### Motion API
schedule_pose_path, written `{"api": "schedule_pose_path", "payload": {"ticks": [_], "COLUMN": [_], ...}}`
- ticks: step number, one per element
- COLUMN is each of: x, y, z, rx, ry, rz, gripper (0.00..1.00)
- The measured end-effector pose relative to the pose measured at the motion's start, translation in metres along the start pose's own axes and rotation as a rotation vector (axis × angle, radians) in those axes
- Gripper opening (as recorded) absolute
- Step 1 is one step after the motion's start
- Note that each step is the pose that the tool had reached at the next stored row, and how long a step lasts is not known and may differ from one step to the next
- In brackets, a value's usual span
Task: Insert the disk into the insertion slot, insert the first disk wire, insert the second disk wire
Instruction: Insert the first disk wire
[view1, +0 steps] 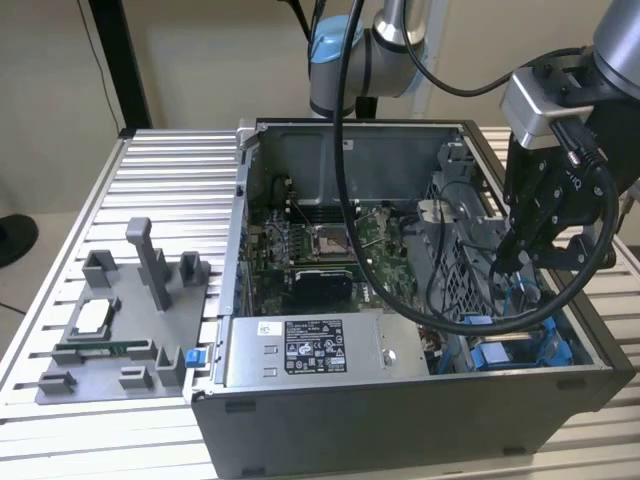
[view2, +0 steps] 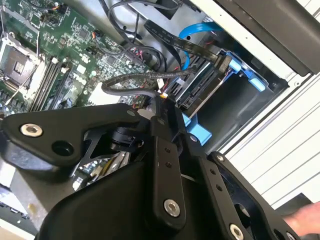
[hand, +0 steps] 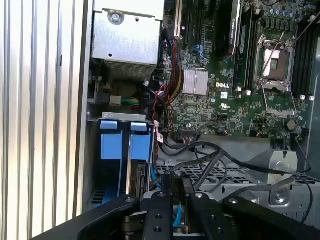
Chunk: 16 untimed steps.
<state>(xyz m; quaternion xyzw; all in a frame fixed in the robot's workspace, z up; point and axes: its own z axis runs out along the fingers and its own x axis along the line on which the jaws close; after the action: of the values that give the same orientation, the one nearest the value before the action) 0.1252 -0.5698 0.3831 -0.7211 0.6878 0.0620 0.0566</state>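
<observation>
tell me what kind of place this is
Probably a robotics lab or test bench for computer assembly, not an office: an open computer case sits on a ribbed metal table, a robot arm reaches over it, and a grey fixture tray holding parts lies beside it.

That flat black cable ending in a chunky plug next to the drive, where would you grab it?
Probably by its rigid black plug, not the bendy flat black cable. Pinch the plug's broad faces, coming in through the open side of the dark grey computer case; it sits at the end of the dark disk.
</observation>
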Motion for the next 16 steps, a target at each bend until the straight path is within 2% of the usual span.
{"api": "schedule_pose_path", "payload": {"ticks": [8,16], "x": [0.0002,0.0050], "y": [-0.0004,-0.0092], "z": [0.0004,0.0050], "rx": [-0.0001,-0.0001], "ry": [0.0001,0.0001], "rz": [0.000,0.000], "gripper": [0.00,0.00]}}
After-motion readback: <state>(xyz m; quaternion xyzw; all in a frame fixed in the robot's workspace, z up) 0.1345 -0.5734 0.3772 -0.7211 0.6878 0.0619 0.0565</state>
